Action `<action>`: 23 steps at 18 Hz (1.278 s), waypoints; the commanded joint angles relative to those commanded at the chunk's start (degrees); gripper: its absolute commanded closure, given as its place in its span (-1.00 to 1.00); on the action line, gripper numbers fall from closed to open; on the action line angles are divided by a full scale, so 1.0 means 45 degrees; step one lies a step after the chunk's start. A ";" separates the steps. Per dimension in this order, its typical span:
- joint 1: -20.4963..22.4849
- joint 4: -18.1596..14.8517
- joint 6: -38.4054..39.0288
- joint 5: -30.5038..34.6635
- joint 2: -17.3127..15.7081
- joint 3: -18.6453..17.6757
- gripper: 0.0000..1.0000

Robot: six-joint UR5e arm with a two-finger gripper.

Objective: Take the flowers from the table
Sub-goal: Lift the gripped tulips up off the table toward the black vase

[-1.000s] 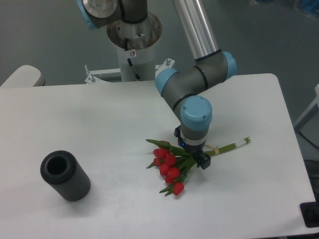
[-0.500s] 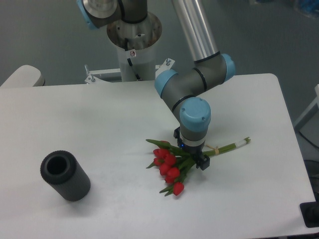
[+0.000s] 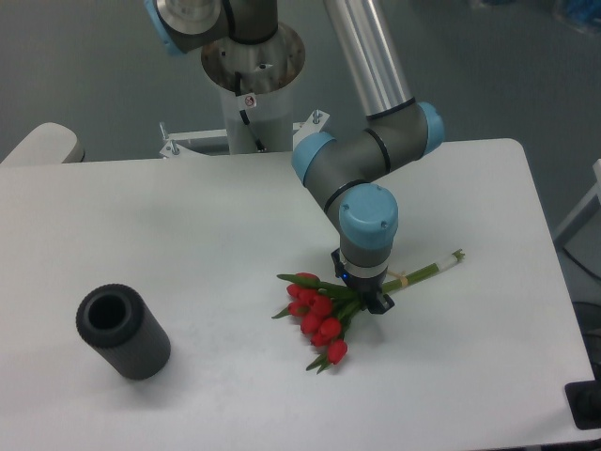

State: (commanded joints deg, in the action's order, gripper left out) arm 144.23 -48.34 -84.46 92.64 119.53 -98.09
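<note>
Single fixed view, set high opposite the arm's base [image 3: 252, 89], looking steeply down across the white desk [image 3: 169, 235] from moderate distance; far left corner cropped, floor visible behind the base.

Gripper [image 3: 364, 297] clamps flowers [image 3: 324, 315]; cylinder [image 3: 123, 332] apart

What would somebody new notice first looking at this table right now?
Probably the flowers, a splash of red right of centre on the white table, with the gripper down on their stems. Next, the dark grey cylinder lying alone near the left front.
</note>
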 joint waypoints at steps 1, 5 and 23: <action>-0.0077 0.0000 0.0000 0.0000 -0.0058 0.0079 0.22; -0.0428 -0.0466 0.0039 -0.0271 -0.0508 0.0936 0.25; -0.0683 -0.1563 0.4429 -0.8573 -0.1660 0.3517 0.29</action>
State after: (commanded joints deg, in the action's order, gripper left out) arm 141.15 -55.37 -64.53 54.06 112.06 -82.27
